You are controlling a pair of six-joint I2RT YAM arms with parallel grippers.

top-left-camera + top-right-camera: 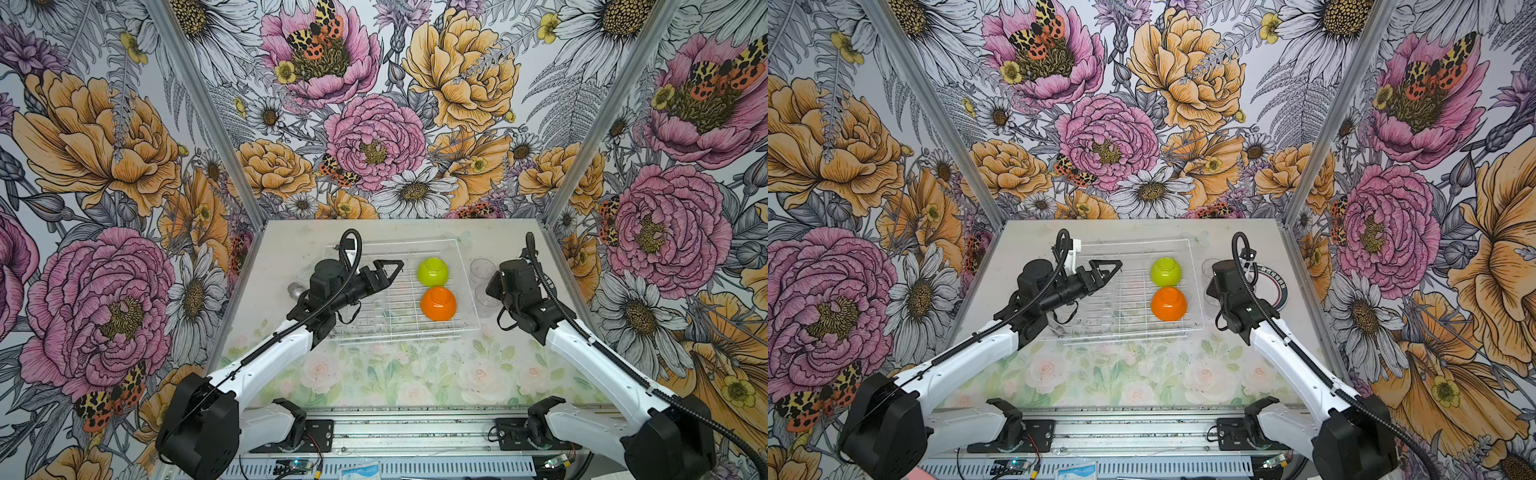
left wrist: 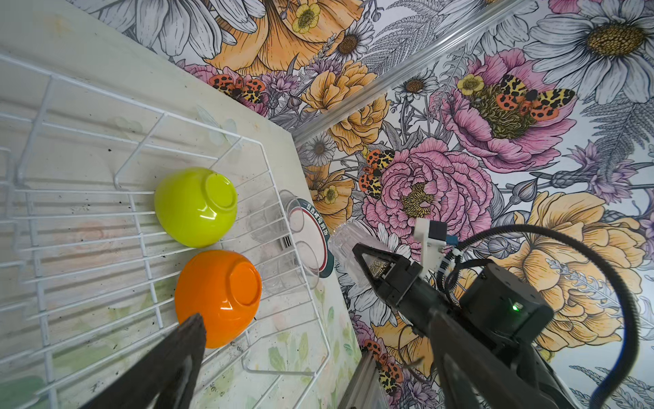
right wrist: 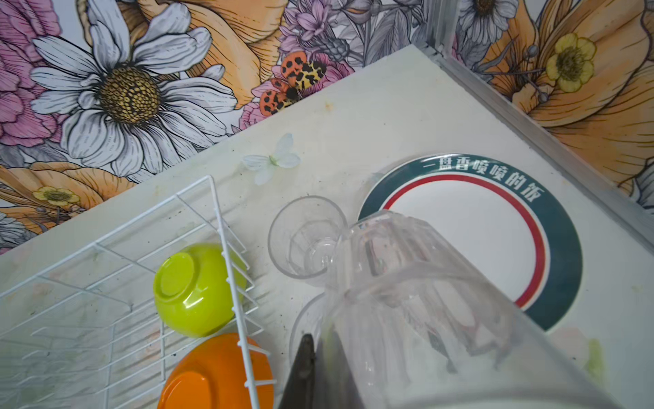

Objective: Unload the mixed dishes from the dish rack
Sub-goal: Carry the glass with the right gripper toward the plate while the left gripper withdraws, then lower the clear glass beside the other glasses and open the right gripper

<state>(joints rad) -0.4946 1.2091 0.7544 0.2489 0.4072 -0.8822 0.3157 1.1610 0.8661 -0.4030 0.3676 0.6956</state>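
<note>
Dish rack (image 1: 395, 299) sits mid-table, nearly unloaded. Only the lime-green bowl (image 1: 432, 272) and orange bowl (image 1: 438, 304) are in it, both upside down, side by side at its right end.

Right gripper (image 2: 371, 265) is clamped on a clear tumbler (image 3: 424, 301), held tilted above the table just right of the rack. Below it, two tumblers (image 3: 308, 237) stand beside a dark-rimmed plate (image 3: 562, 255).

Step in hand, I'd say: setting that tumbler down. Next move needs a bare spot near those two, cup righted, lowered without clipping them, then release.

Left gripper (image 1: 392, 272) hangs over the rack's middle, jaws spread wide, empty. Well placed for the orange bowl.

Table (image 1: 374, 374): pale, faded rose print, specks of dirt. Booth walls (image 1: 374, 124): loud floral wallpaper on three sides.
</note>
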